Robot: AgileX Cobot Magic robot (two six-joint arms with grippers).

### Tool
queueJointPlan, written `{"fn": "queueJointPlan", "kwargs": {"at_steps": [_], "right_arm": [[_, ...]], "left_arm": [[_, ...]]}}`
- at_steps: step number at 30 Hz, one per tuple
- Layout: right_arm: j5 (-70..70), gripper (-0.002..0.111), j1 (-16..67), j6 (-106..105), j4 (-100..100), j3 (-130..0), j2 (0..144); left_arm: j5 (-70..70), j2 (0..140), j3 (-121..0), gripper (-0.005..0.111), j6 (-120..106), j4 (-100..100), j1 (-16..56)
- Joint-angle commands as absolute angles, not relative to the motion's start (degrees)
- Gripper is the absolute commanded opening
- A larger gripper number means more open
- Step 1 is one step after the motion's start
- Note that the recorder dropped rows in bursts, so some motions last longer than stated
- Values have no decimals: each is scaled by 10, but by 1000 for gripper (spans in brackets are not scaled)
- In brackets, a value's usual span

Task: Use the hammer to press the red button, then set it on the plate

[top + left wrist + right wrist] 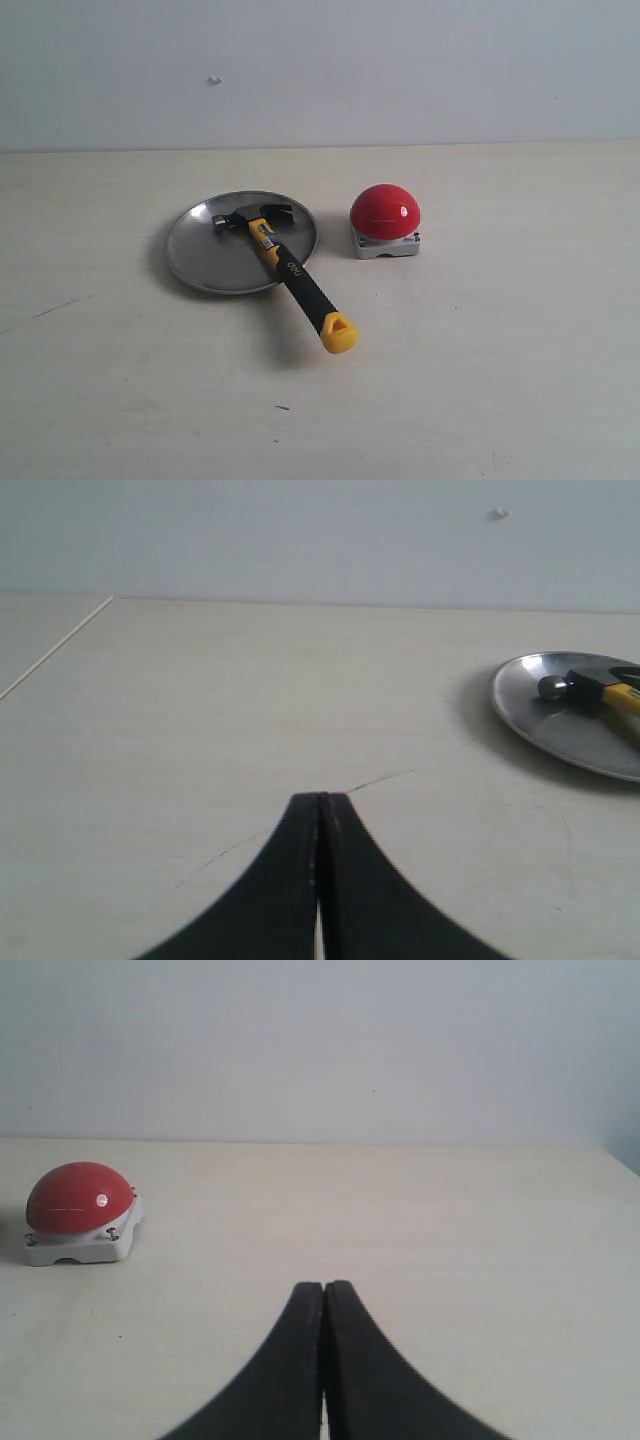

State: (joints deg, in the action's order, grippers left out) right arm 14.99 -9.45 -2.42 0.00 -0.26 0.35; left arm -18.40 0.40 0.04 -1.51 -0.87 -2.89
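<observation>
Exterior view: hammer (290, 270) head in plate (205, 255), handle overhanging; red button (385, 212) beside.
Left hand (321, 798): pressed together.
Right hand (325, 1285): pressed together.

You are looking at a pale cream table (480, 380) that is meeting a plain light grey wall (400, 70) behind it. A small white speck (214, 80) is sitting on the wall, toward the left of the exterior view. A thin dark scratch (55, 308) is running across the table at its left side, and a tiny dark mark (283, 407) is lying nearer the front.
</observation>
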Motion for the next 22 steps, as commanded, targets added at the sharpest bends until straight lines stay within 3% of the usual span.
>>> {"fn": "queueJointPlan", "kwargs": {"at_steps": [1,22], "right_arm": [[147,0,-98,-29,0,0,0],[148,0,-98,-29,0,0,0]], "left_arm": [[-182,0,0,0,-12,-7,-28],[-182,0,0,0,-12,-7,-28]]}}
